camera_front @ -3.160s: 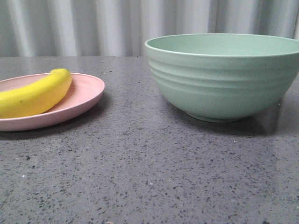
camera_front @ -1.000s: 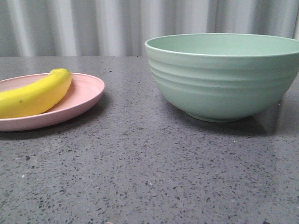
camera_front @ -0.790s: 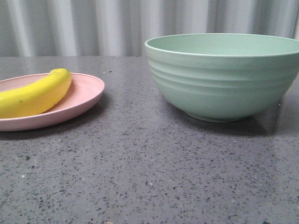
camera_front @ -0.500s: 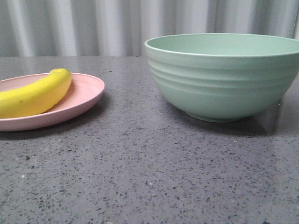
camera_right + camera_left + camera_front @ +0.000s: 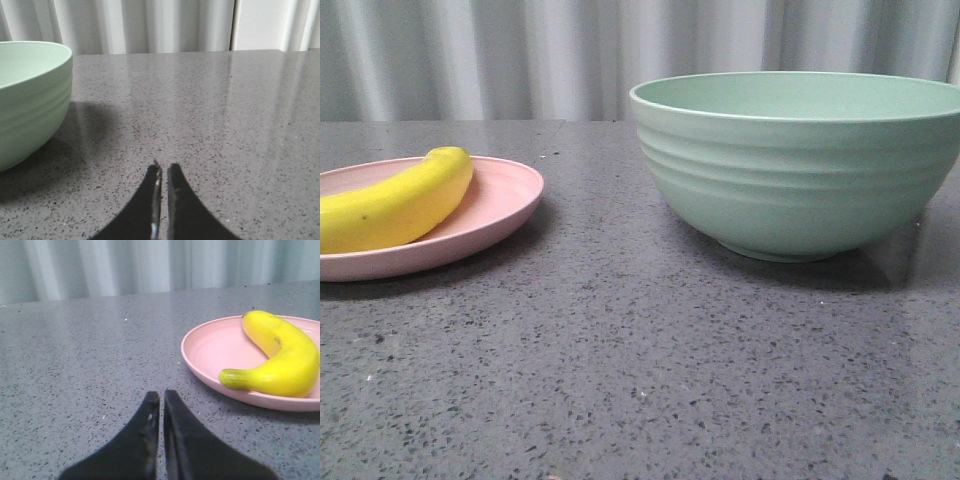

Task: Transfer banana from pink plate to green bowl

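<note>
The yellow banana [image 5: 395,203] lies on the pink plate [image 5: 505,205] at the left of the front view. The mint-green bowl [image 5: 800,165] stands at the right and looks empty. In the left wrist view the banana [image 5: 285,360] rests on the plate [image 5: 210,352] with its greenish tip nearest my left gripper [image 5: 161,396], which is shut, empty and low over the table a short way off the plate's rim. My right gripper [image 5: 163,167] is shut and empty over bare table beside the bowl [image 5: 30,95]. Neither gripper shows in the front view.
The table [image 5: 640,370] is dark grey speckled stone. A pale pleated curtain [image 5: 520,55] hangs behind its far edge.
</note>
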{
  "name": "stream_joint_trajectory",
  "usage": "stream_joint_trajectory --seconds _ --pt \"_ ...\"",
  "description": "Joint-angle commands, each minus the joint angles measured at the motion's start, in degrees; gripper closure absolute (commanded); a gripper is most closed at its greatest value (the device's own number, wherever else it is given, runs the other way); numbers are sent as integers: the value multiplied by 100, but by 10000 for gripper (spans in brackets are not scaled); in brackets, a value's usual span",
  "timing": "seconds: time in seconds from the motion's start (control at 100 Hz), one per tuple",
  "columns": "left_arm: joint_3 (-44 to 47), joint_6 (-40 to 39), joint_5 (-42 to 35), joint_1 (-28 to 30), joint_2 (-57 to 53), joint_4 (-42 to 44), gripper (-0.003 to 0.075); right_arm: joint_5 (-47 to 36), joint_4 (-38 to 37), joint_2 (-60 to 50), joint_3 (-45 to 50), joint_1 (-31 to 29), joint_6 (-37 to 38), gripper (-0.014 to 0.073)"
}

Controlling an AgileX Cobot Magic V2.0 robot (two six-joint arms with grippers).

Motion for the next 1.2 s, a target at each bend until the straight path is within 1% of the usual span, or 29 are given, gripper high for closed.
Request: stream_joint_trajectory --seconds 0.0,0.24,0.34,0.49,0.58,0.76,0.88,0.94,1.19 --pt "55 -41 -491 5 -169 0 741 -529 -20 -121 117 -33 -44 665" --pt "55 -41 -567 5 -169 -19 741 -529 -20 -121 117 -33 -44 665" --pt "45 -41 -685 5 -169 -224 741 -529 -10 -121 117 -33 -44 665" --pt "32 -41 -767 5 -169 -255 741 -529 284 -121 83 -33 -44 665" --pt "-81 -41 -755 5 -159 -458 741 -497 284 -121 -20 -33 -44 665" --pt "-510 -41 -712 5 -48 -459 741 -249 284 -68 -316 -33 -44 665" --pt "-975 -41 -498 5 265 -459 741 -155 444 195 -637 -33 -44 665" --pt "-1170 -41 -498 5 459 -459 741 76 591 403 -967 -33 -44 665" --pt "-2021 -41 -472 5 1644 -459 741 936 566 1659 -2211 -33 -44 664"
